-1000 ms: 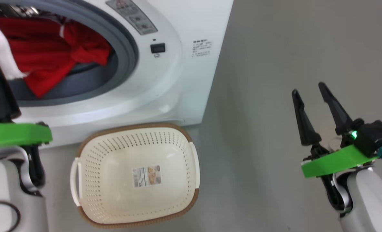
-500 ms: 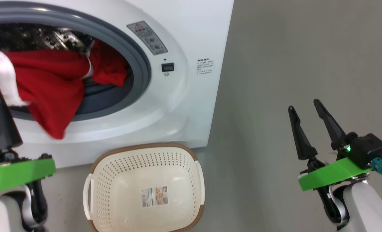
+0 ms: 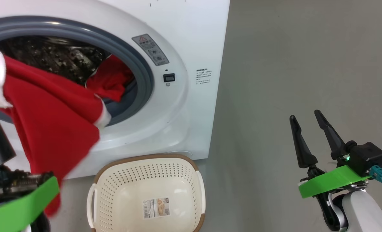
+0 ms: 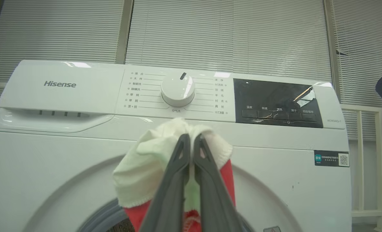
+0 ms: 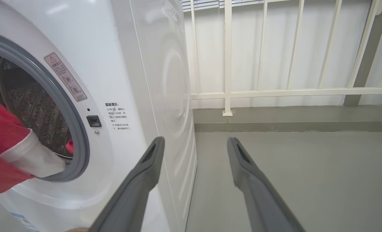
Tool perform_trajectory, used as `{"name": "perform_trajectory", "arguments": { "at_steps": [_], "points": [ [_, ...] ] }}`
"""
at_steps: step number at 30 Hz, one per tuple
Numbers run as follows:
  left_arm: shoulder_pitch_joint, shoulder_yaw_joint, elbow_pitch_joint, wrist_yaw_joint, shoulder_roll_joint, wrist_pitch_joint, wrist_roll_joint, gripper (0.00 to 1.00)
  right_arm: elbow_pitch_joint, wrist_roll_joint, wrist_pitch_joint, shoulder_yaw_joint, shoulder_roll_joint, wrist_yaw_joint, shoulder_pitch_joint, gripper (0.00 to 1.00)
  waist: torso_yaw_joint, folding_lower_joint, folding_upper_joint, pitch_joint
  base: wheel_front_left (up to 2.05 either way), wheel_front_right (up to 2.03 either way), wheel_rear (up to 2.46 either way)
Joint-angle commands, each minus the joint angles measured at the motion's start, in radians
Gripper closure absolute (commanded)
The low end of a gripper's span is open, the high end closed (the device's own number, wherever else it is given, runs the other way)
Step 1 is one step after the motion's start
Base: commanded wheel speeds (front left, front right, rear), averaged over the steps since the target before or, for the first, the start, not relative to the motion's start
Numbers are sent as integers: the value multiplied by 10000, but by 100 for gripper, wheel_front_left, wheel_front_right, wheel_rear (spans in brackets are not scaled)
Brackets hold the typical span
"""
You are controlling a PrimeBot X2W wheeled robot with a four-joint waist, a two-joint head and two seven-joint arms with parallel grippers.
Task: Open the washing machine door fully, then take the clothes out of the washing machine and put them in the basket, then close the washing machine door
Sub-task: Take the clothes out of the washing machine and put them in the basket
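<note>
While the left fingers (image 4: 175,174) clench the clothes (image 3: 49,129), white cloth over red, the red fabric trails from the washing machine (image 3: 194,38) drum and hangs near the basket (image 3: 146,167) on the floor (image 3: 291,64); the right fingers (image 3: 302,145) stand spread, empty.

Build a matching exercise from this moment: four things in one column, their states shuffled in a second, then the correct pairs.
Column one
1. left gripper
2. right gripper
3. basket
4. clothes

Column two
A. standing on the floor before the washing machine, no garment in it
B. open, holding nothing
C. shut on white and red fabric
D. partly drawn out of the drum opening, partly inside

Pairs: 1-C, 2-B, 3-A, 4-D
</note>
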Motion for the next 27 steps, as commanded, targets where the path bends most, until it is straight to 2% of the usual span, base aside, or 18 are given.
{"name": "perform_trajectory", "arguments": {
  "at_steps": [1, 7, 14, 20, 27],
  "points": [
    [181, 118, -600, 172, 190, -49, 157, 100, -242, 93, -63, 140, 3, 63, 36, 0, 37, 0, 0, -1, 0, 0, 0],
    [638, -539, -266, 533, 188, -49, -232, 100, -335, 64, -63, 138, -6, 63, -31, 0, 175, 0, 0, 339, 0, 0, 0],
    [832, -1330, 1249, 730, 188, -49, -1039, 100, -409, 67, -63, 167, -85, 63, -237, 0, 258, 0, 0, 919, 0, 0, 0],
    [472, -1863, 3711, 564, 188, -49, -2267, 100, -437, 99, -63, 254, -156, 63, -507, 0, 209, 0, 0, 1527, 0, 0, 0],
    [-750, -2344, 7392, -26, 187, -45, -2912, 100, -449, 148, -63, 374, -197, 63, -893, 0, -31, 0, 0, 2237, 0, 0, 0]
  ]
}}
